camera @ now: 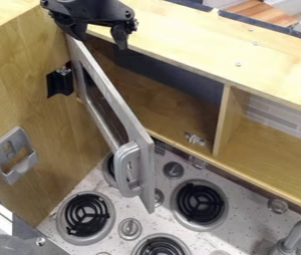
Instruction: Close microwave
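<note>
The pincer point(100, 43) hangs at eleven o'clock, its two fingers spread wide with nothing between them, close by the hinge end of the microwave door point(109, 92). The door stands well open, its long axis running from just past eleven down to between five and six. From the pincer the handle point(120, 172) lies well apart, a little on the five side of six o'clock, while the microwave's opening point(143, 89) lies towards four. The lone arm is therefore nearest the end with least leverage; it should probably come down on the door's nine o'clock side and push the handle end towards two, closing on the metal catch point(194, 139). Beyond, at six, is the stovetop point(110, 239).
</note>
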`<state>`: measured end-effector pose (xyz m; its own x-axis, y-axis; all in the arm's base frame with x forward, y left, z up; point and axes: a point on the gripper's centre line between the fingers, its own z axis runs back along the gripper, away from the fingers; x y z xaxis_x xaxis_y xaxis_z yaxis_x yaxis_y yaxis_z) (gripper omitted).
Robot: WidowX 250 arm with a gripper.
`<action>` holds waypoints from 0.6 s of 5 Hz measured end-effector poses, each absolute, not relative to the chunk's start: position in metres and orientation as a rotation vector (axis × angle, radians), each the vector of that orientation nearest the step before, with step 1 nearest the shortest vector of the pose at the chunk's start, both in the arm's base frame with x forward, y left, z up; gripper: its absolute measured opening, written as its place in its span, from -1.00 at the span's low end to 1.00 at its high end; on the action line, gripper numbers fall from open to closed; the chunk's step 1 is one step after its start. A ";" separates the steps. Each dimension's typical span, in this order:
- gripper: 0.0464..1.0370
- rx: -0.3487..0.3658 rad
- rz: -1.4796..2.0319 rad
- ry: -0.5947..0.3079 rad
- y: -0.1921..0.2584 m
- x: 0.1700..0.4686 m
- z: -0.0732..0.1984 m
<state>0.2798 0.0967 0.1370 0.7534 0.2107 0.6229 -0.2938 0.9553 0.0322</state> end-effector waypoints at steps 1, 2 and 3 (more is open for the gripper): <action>0.92 0.126 0.277 -0.642 0.095 0.277 0.130; 0.92 0.161 0.310 -0.606 0.112 0.293 0.119; 0.92 0.218 0.380 -0.592 0.141 0.310 0.110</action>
